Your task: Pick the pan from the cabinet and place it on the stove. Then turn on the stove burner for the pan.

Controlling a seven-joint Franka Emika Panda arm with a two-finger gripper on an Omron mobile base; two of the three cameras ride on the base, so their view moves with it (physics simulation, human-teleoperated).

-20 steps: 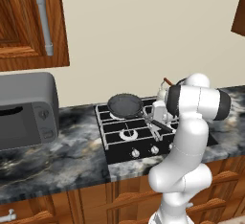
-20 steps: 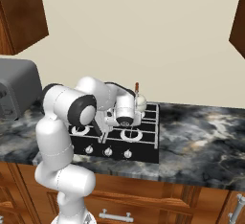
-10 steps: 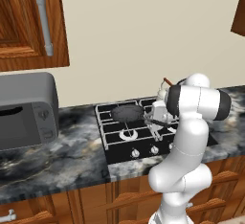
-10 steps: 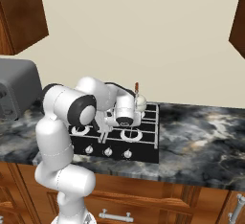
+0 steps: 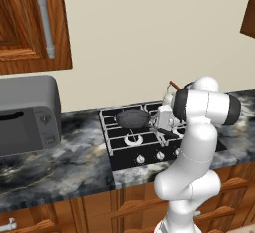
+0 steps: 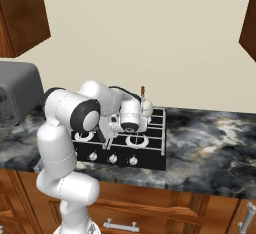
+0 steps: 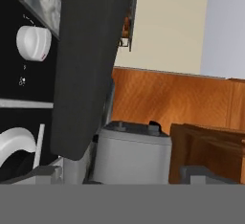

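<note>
Pan: round, dark, shallow; in the left base view it lies over the rear left burner of the stove, its thin handle running toward the pincer just beside it on the right. Whether it rests flat on the grate cannot be told. The pincer appears to be open at the handle end, though the fingers are too small here to be sure. Knobs sit in a row at the stove's front edge, nearer the base than the pincer. Cabinet, reddish-brown with a grey bar handle, hangs well up and to the left; microwave stands on the counter below it.

Right base view: the arm folds low over the stove, the hand hiding the pan. A white kettle stands just behind the pincer. Knobs lie in front. The counter, dark marbled stone, runs on to the right; cream wall behind, wooden drawers beneath.

Hand view: a broad dark slab, judged to be the pan's handle seen close, runs from the top down between the fingertips; they are wide apart. One white knob shows on the black stove panel to the left.

Progress, as judged: pan out of the cabinet and at the stove, released; turning the matching knob remains.
</note>
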